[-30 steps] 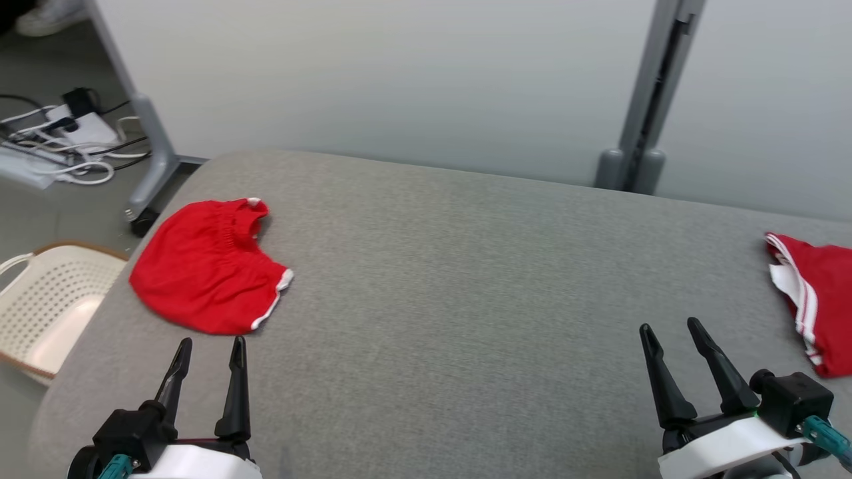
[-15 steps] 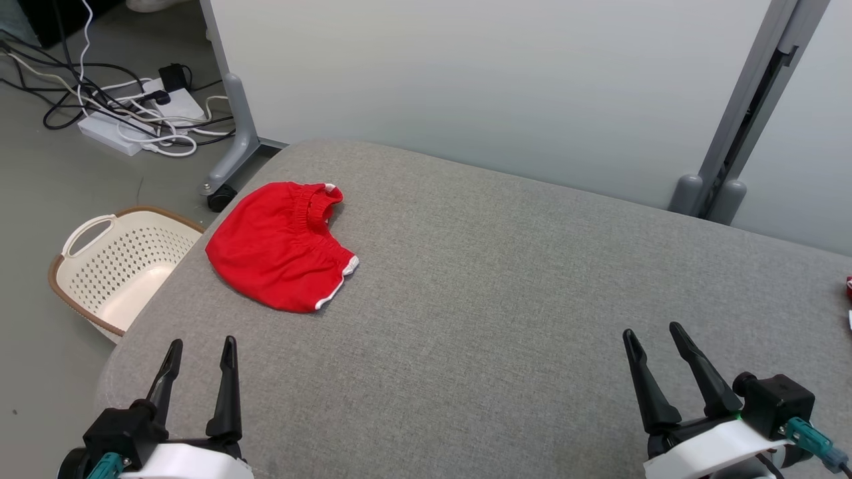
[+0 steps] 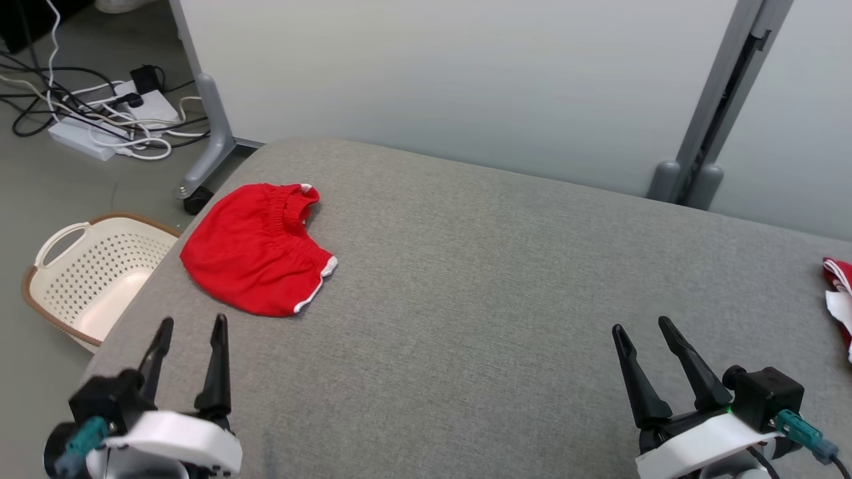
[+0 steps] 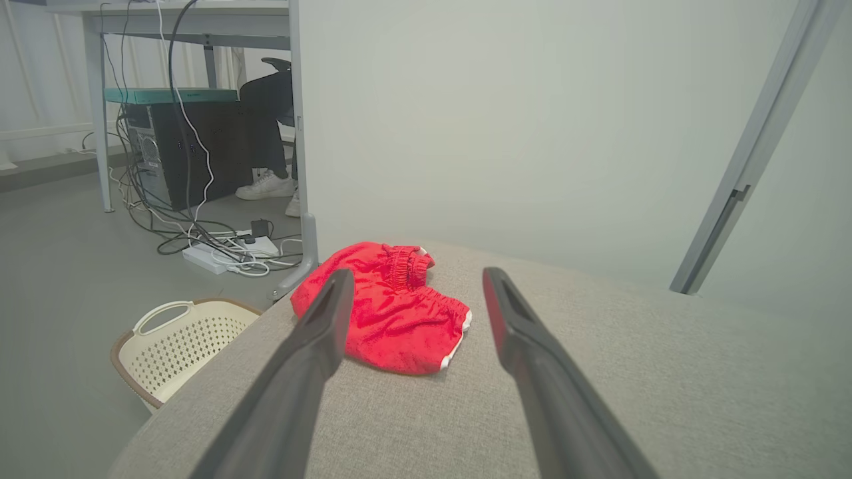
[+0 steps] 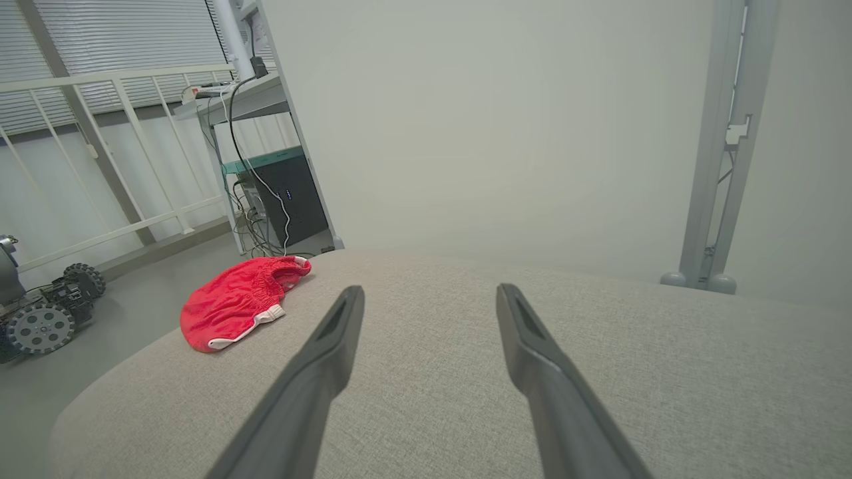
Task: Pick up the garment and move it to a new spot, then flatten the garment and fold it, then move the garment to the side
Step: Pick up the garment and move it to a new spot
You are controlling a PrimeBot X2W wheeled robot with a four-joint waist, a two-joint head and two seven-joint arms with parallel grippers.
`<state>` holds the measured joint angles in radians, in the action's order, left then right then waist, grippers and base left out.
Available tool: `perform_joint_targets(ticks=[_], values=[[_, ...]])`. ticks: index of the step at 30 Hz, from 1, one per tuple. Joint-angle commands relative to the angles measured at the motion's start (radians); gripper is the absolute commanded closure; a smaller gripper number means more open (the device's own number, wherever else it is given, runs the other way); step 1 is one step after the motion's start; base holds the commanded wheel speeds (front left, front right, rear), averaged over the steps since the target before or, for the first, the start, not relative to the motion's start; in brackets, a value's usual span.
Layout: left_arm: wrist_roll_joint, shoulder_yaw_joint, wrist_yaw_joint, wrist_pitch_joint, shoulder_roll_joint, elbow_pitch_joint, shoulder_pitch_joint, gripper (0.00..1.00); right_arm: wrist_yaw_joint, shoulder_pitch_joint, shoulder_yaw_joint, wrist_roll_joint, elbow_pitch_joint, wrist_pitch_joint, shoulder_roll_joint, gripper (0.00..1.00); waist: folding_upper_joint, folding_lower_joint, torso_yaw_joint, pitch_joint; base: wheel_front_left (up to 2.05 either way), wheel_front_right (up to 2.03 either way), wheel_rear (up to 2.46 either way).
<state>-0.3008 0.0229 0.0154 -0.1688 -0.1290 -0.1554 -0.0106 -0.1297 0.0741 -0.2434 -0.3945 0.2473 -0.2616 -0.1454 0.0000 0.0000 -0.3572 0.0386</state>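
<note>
While the left claw [image 3: 192, 321] and the right claw [image 3: 641, 324] each stand spread wide, holding nothing, the red garment [image 3: 256, 256] lies bunched on the grey table [image 3: 499, 279] near its far left corner, ahead of the left claw and apart from it. At the head view's right edge, another red-and-white cloth [image 3: 840, 299] is cut off.

Light: bright, even | shadows: faint | wrist views: edges bowed | head view: perhaps slight blur lower-left
</note>
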Motion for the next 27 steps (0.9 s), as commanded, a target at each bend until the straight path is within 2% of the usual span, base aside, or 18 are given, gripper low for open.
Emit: perform_joint_targets(ticks=[1, 9, 12, 17, 27], values=[[-0.013, -0.002, -0.002, 0.025, -0.011, 0.004, 0.038, 0.00, -0.002, 0.009, -0.003, -0.001, 0.005, -0.005, -0.010, 0.00, 0.0000, 0.0000, 0.015, -0.008, 0.00, 0.00, 0.00], [-0.051, -0.032, 0.009, 0.195, -0.085, -0.011, 0.195, 0.00, -0.002, 0.053, -0.011, 0.007, -0.024, -0.005, -0.028, 0.00, 0.0000, 0.0000, 0.086, -0.088, 0.00, 0.00, 0.00], [-0.082, -0.054, 0.019, 0.267, -0.127, -0.064, 0.291, 0.00, -0.002, 0.086, -0.022, 0.005, -0.045, -0.005, -0.035, 0.00, 0.0000, 0.0000, 0.136, -0.147, 0.00, 0.00, 0.00], [-0.120, -0.079, 0.038, 0.324, -0.170, -0.161, 0.392, 0.00, -0.002, 0.123, -0.024, 0.008, -0.067, -0.005, -0.039, 0.00, 0.0000, 0.0000, 0.188, -0.210, 0.00, 0.00, 0.00], [-0.214, -0.076, 0.092, 0.475, -0.250, -0.470, 0.623, 0.00, -0.002, 0.199, -0.015, 0.016, -0.101, -0.005, -0.047, 0.00, 0.0000, 0.0000, 0.292, -0.362, 0.00, 0.00, 0.00]])
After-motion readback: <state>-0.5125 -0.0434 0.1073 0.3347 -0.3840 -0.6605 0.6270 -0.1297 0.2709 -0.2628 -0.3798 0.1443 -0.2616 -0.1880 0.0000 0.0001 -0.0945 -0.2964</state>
